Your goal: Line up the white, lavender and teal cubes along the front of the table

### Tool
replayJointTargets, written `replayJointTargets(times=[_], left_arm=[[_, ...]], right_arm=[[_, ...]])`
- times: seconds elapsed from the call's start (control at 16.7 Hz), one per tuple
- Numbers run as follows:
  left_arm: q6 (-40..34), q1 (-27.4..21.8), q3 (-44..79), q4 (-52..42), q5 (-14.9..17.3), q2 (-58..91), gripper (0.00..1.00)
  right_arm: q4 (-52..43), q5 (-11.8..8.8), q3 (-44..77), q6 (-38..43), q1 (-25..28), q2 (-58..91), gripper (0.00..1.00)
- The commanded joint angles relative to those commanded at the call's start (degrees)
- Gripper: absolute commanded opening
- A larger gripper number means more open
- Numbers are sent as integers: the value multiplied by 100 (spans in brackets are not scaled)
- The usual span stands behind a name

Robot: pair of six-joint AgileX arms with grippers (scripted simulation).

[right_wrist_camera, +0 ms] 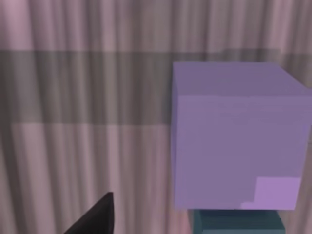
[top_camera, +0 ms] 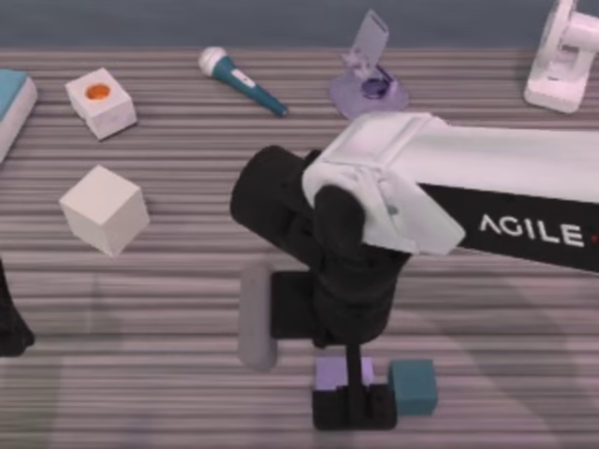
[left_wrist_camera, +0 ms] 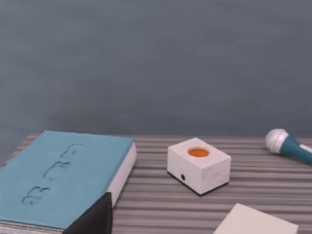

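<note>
Lavender cube (top_camera: 329, 371) within right jaws, beside teal cube (top_camera: 413, 385)

The broad white-and-black right arm (top_camera: 440, 206) reaches in from the right and covers the middle of the striped grey table (top_camera: 168, 309), blocking any straight approach from above there. Its black right gripper (top_camera: 354, 404) stands over the pale purple matte cube (top_camera: 331, 372) near the front edge, with the small dark teal cube (top_camera: 413, 385) just beside it on the right (hardly a gap shows between the two). The front-left stretch of table lies open. Further back on the left, the large off-white matte cube (top_camera: 105, 208) stands free on all sides, well apart from the small white block with the orange dot (top_camera: 100, 101), the teal-handled microphone (top_camera: 239, 80), and the teal-covered book (top_camera: 13, 103) at the left edge. A clear purple stand (top_camera: 368, 75) occupies the rear centre.
</note>
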Motion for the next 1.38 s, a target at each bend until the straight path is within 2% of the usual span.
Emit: replayJointTargets(times=[0.36, 0.6, 0.84, 1.08, 1.38], left_arm=[[46, -21, 172, -120, 8, 175, 100], [305, -103, 1225, -793, 21, 1248, 100], [727, -211, 2980, -1890, 16, 3264, 100], [1240, -347, 5023, -3227, 4, 5944, 100], [1865, -527, 7434, -4886, -13, 9063, 100]], right_arm=[[135, -17, -124, 42, -103, -135, 100], [773, -100, -755, 314, -574, -1066, 100], [1779, -213, -1950, 856, -1411, -2822, 100], [2909, -298, -3614, 1597, -2448, -5076, 100], [4257, -282, -5824, 2551, -3715, -7872, 100]])
